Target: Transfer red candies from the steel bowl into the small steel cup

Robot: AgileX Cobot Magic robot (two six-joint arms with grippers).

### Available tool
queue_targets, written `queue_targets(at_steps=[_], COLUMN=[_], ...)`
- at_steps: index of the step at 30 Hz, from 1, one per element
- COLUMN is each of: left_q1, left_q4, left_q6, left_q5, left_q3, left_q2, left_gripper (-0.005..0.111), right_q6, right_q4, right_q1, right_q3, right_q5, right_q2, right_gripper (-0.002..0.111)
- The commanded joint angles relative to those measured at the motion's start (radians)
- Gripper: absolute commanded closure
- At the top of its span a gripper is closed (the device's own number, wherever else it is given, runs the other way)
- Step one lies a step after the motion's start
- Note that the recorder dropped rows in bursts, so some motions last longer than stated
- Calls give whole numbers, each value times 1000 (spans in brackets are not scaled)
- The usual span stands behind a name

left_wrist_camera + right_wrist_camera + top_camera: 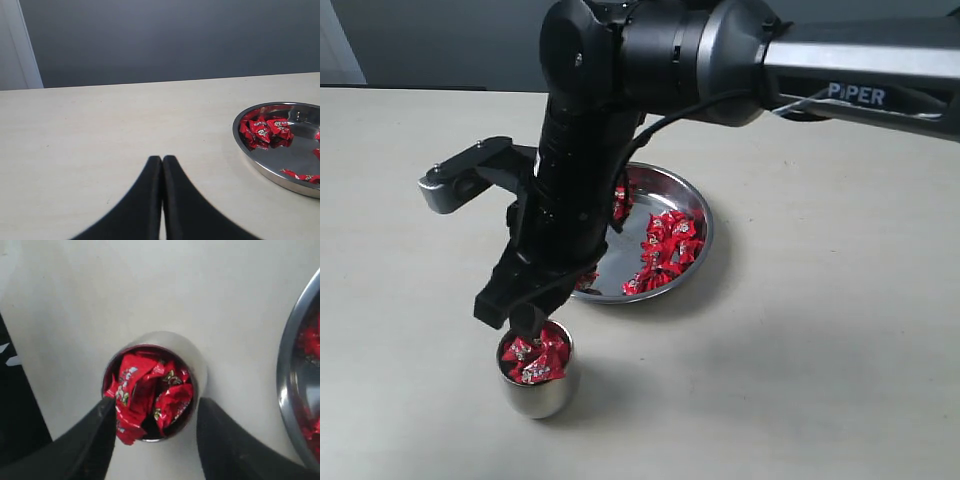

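Right hand (pixel 156 402) part open, gripping nothing, straddling small steel cup (pixel 199 360) directly below; steel bowl (pixel 706 220) of red candies (pixel 665 245) just beyond.

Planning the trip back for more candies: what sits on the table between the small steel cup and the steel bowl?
Nothing; in the right wrist view only bare tabletop separates the small steel cup from the steel bowl.
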Motion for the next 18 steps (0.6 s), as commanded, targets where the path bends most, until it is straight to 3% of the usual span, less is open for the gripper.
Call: queue_targets(at_steps=[1, 5, 7, 18], left_q1=[4, 4, 4, 4], left_q4=[2, 2, 2, 2], left_q6=[-2, -2, -2, -2], left_q5=[-6, -6, -6, -6], left_q3=[2, 2, 2, 2], left_q2=[-5, -5, -5, -5], left_gripper=[106, 106, 106, 106], right_q6=[4, 4, 4, 45], right_q4=[0, -14, -56, -71], right_q1=[-2, -2, -4, -20], right_q3=[-6, -6, -6, 162], right_q5=[-86, -123, -116, -234], right_q2=[-77, -160, -200, -412], right_gripper=[60, 81, 108, 108])
